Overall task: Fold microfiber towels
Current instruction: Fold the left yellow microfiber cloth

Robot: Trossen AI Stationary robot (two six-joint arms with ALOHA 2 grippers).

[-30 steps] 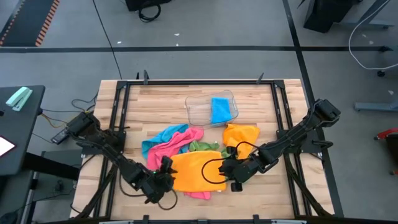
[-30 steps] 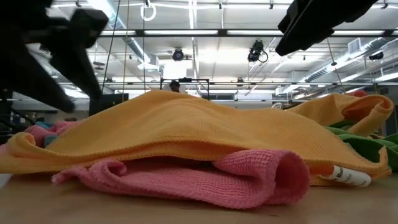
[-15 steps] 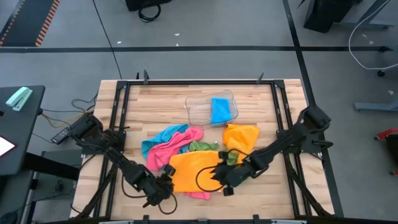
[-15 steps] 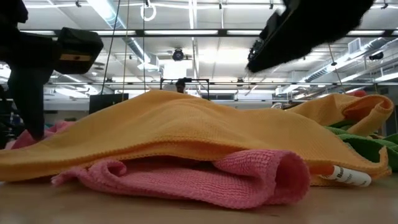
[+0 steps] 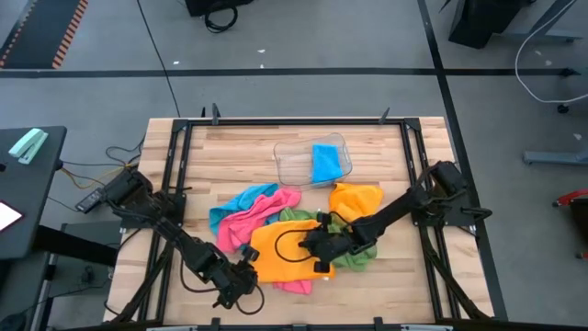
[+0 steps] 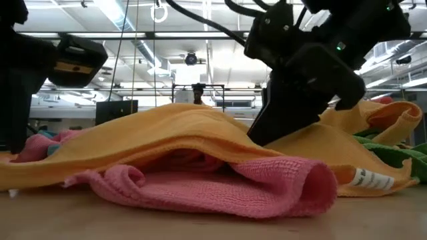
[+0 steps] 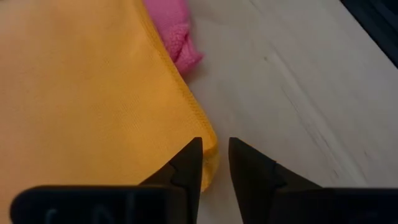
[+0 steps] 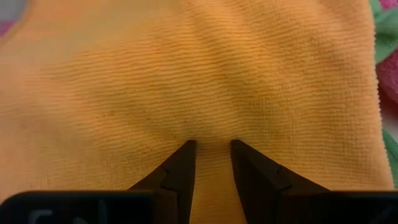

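An orange microfiber towel (image 5: 280,248) lies spread over a pink one (image 6: 220,190) near the table's front. My left gripper (image 7: 214,146) stands at the orange towel's near left corner (image 7: 208,158), fingers a narrow gap apart on either side of the hem. My right gripper (image 8: 211,144), narrowly open, is down on the towel's right part (image 6: 260,140). A green towel (image 5: 354,256), a second orange one (image 5: 356,198) and a blue and pink heap (image 5: 243,210) lie around it. My left gripper comes slanting down over the orange towel's corner hem (image 7: 210,163), which lies on the table between the fingers. I cannot tell whether the fingers touch it. My right gripper presses both fingertips (image 8: 185,149) slanting down from the right into the towel's top layer (image 8: 211,127). The cloth dimples and creases around them, with nothing pinched.
A clear plastic tray (image 5: 292,165) with a folded blue towel (image 5: 324,164) stands at the back centre. Bare wood shows along the near edge (image 5: 367,294) and at the far left (image 5: 211,152). Black frame rails (image 5: 175,175) run along the sides.
My right gripper has come down and toward the table's left onto the orange towel. It has dented the cloth and pushed the towel's right edge leftward, so that more of the green towel shows. My left gripper has tipped more upright at the towel's near left corner.
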